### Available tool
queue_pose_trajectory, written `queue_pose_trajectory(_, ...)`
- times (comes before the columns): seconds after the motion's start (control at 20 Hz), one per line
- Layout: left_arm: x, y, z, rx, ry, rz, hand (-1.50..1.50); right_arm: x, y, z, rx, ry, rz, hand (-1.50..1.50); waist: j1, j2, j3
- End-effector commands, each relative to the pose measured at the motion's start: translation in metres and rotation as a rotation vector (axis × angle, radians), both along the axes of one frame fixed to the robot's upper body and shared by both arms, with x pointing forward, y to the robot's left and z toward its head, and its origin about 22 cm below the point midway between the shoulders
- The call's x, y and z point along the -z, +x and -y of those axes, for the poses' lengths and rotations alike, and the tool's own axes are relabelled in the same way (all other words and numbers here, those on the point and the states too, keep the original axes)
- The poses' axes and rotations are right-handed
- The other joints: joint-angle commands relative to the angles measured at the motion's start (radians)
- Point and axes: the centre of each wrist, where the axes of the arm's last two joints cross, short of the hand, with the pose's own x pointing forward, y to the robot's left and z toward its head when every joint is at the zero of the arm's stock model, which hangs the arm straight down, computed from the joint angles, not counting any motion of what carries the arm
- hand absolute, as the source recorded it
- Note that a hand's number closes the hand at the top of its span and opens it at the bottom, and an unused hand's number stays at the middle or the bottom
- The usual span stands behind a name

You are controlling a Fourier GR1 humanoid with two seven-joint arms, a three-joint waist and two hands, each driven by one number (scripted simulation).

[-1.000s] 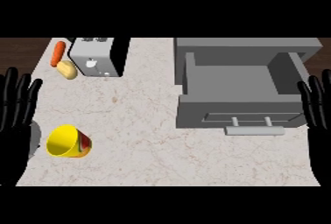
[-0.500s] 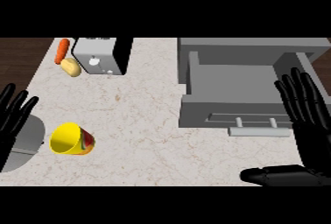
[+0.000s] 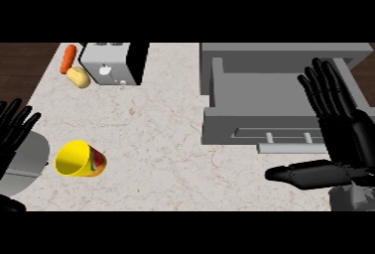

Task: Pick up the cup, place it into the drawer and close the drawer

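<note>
Since the yellow cup [image 3: 79,158] stands upright on the bench [image 3: 161,129] at lower left, rigid and probably light, its rim looks the best hold. Both the left robot hand [image 3: 16,130] and right robot hand [image 3: 338,116] are open; the drawer [image 3: 282,99] stands open at upper right.

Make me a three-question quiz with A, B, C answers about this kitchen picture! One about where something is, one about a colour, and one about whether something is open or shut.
1. Where is the cup?
A. inside the drawer
B. on the counter near the left robot hand
C. on top of the toaster

2. What colour is the cup mostly?
A. yellow
B. blue
C. green

3. How is the drawer?
A. shut
B. missing
C. open

Answers:
1 B: it stands upright on the counter, beside the left robot hand.
2 A: its body is bright yellow.
3 C: it is pulled out, its grey inside showing, beside the right robot hand.
</note>
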Motion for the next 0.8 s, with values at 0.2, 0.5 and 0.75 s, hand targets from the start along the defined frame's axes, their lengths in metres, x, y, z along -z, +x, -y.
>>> queue_pose_trajectory(0.2, 0.064, 0.011, -0.021, -0.035, 0.053, -0.092, -1.5, -0.001, 0.011, 0.012, -0.008, 0.003, 0.024, -1.5, -0.008, 0.001, 0.0)
queue_pose_trajectory(0.5, 0.105, 0.017, -0.024, -0.086, 0.1, -0.129, -1.5, -0.012, 0.008, 0.015, 0.002, 0.008, 0.031, -1.5, -0.01, 0.001, 0.0)
queue_pose_trajectory(0.75, 0.111, 0.027, -0.048, -0.088, 0.094, -0.136, -1.5, -0.014, 0.026, 0.001, 0.022, -0.024, 0.058, -1.5, -0.008, 0.002, -0.001)
